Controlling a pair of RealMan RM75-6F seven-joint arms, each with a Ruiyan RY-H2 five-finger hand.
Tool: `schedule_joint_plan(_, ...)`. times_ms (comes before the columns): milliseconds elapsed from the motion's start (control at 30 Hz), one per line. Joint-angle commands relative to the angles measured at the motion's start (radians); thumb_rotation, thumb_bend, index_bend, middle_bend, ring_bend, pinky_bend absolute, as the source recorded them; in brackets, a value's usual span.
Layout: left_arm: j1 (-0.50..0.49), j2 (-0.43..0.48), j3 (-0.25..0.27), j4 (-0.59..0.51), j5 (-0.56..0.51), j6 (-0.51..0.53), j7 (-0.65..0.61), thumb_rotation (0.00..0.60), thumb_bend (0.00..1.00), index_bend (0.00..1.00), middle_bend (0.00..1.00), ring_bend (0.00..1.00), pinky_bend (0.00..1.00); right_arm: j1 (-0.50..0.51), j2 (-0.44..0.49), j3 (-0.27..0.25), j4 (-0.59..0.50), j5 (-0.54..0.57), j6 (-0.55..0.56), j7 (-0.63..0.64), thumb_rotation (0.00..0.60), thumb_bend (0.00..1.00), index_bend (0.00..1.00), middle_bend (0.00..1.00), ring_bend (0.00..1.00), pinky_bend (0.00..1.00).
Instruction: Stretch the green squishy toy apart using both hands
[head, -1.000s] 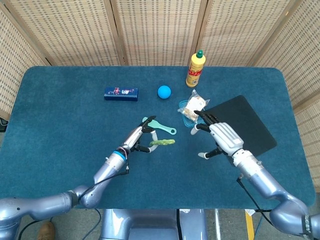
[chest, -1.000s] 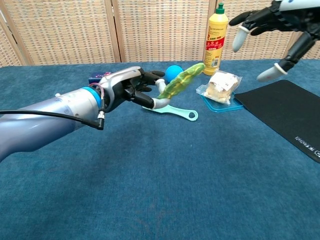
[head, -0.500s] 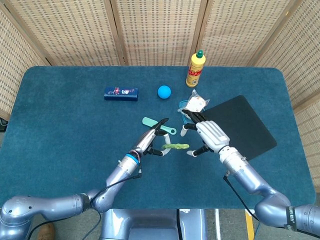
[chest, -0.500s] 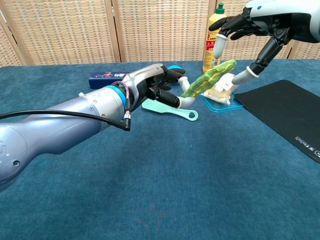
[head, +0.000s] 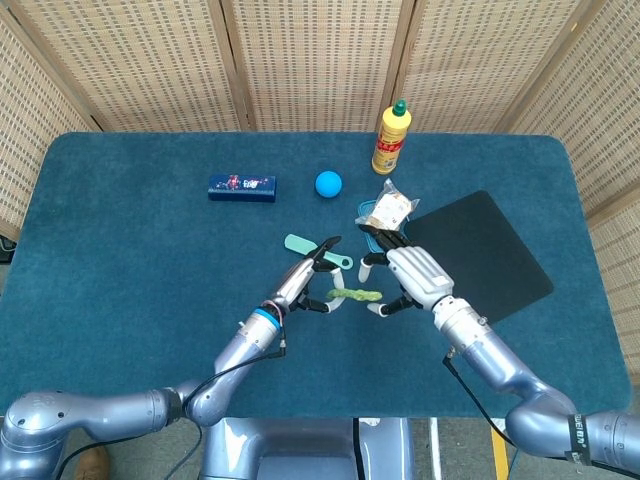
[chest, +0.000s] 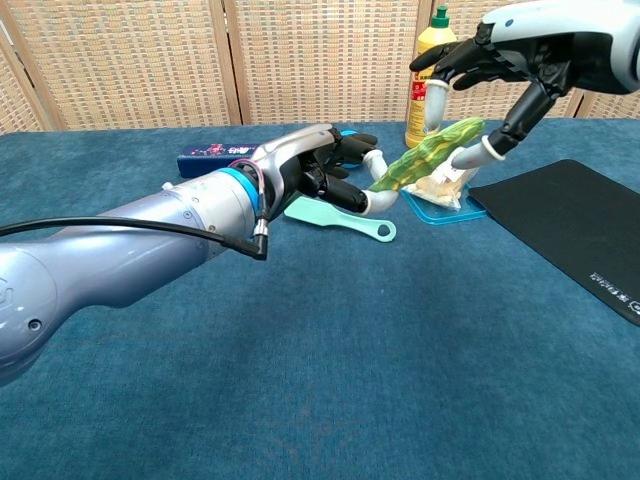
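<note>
The green squishy toy (head: 356, 296) (chest: 424, 156) hangs in the air above the table's middle, a short bumpy strip. My left hand (head: 308, 281) (chest: 322, 176) pinches its left end between thumb and a finger. My right hand (head: 407, 274) (chest: 506, 58) sits at the toy's other end. Its fingers are spread on either side of that tip, one fingertip (chest: 468, 156) just below it, and none of them has closed on it.
A teal scoop (head: 301, 244) (chest: 350, 222) lies under my left hand. A wrapped snack on a blue tray (head: 386, 211) (chest: 441, 183) and a black mat (head: 486, 250) (chest: 566, 226) lie by my right hand. Further back stand a yellow bottle (head: 391, 137), blue ball (head: 328, 183) and blue box (head: 242, 187).
My left hand carried the toy rightward and a little toward me. My right hand swung left from above the mat until its fingers bracket the toy's free end.
</note>
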Motion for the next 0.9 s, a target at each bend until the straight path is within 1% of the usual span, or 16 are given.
schedule_joint_plan(33,-0.002,0.000,-0.002,-0.001,-0.003,0.002,0.005,0.600,0.40,0.76,0.00,0.00,0.00,0.004,-0.004,-0.001,-0.006,0.013,0.003,-0.004,0.600,0.36,0.54,0.00,0.00,0.00)
schedule_joint_plan(400,-0.008,-0.008,-0.007,0.008,-0.019,0.002,0.012,0.600,0.40,0.76,0.00,0.00,0.00,0.018,-0.003,-0.002,-0.024,0.067,-0.004,-0.005,0.600,0.40,0.55,0.00,0.00,0.00)
schedule_joint_plan(900,-0.006,-0.005,-0.009,-0.003,-0.017,0.006,0.006,0.600,0.40,0.76,0.00,0.00,0.00,0.022,-0.004,-0.023,-0.017,0.067,0.017,-0.043,0.600,0.52,0.60,0.00,0.00,0.00)
